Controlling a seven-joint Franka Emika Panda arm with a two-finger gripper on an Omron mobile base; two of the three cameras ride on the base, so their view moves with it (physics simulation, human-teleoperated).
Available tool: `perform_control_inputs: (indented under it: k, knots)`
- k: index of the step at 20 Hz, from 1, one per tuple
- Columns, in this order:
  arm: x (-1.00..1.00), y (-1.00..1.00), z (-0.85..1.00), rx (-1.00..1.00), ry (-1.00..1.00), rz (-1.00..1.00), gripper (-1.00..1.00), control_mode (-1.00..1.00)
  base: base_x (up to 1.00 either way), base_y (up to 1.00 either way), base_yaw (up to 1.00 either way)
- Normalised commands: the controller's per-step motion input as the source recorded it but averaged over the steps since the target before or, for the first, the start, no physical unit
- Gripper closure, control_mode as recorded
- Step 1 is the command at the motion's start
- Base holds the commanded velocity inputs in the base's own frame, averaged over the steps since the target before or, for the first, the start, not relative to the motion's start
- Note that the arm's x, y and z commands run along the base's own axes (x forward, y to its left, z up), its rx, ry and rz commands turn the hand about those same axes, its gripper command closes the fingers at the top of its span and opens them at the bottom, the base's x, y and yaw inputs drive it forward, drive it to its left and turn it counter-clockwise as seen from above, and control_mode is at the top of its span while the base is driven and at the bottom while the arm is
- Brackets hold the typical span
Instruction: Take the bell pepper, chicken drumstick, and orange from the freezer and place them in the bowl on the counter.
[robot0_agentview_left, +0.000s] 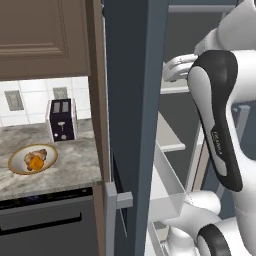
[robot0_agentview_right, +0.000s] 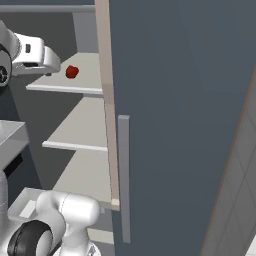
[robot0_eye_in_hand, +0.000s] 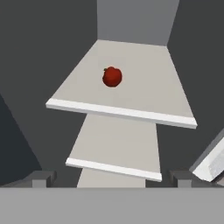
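Note:
A small glossy red bell pepper (robot0_eye_in_hand: 112, 76) lies on an upper pale shelf (robot0_eye_in_hand: 144, 98) inside the open dark freezer (robot0_agentview_left: 132, 100). My gripper (robot0_eye_in_hand: 112, 179) is open and empty. It is pulled back from the shelf's front edge and looks at the pepper from above. In the right base view the bell pepper (robot0_agentview_right: 72, 72) sits just right of my white hand (robot0_agentview_right: 37, 56). On the marbled counter (robot0_agentview_left: 75, 162) stands the beige bowl (robot0_agentview_left: 52, 151). The golden-brown chicken drumstick (robot0_agentview_left: 42, 154) and the orange (robot0_agentview_left: 34, 163) rest inside it.
A dark toaster (robot0_agentview_left: 62, 120) stands behind the bowl by the tiled wall. The freezer door (robot0_agentview_right: 180, 125) hangs open on the left with a vertical handle (robot0_agentview_right: 123, 175). Lower shelves (robot0_eye_in_hand: 113, 168) and a clear drawer (robot0_agentview_left: 167, 190) sit below the pepper's shelf.

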Motion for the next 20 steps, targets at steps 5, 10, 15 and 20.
perform_control_inputs:
  k: [5, 10, 15, 20]
  knots:
    - [0.42, 0.03, -0.40, 0.00, 0.00, 0.00, -1.00, -1.00, 0.00, 0.00, 0.00]
    - [0.37, 0.09, -0.45, 0.00, 0.00, 0.00, -1.00, -1.00, 0.00, 0.00, 0.00]
    - [0.32, 0.00, -0.07, 0.00, 0.00, 0.00, -1.00, -1.00, 0.00, 0.00, 0.00]
    - [0.39, 0.00, 0.00, 0.00, 0.00, 0.00, -1.00, -1.00, 0.00, 0.00, 0.00]
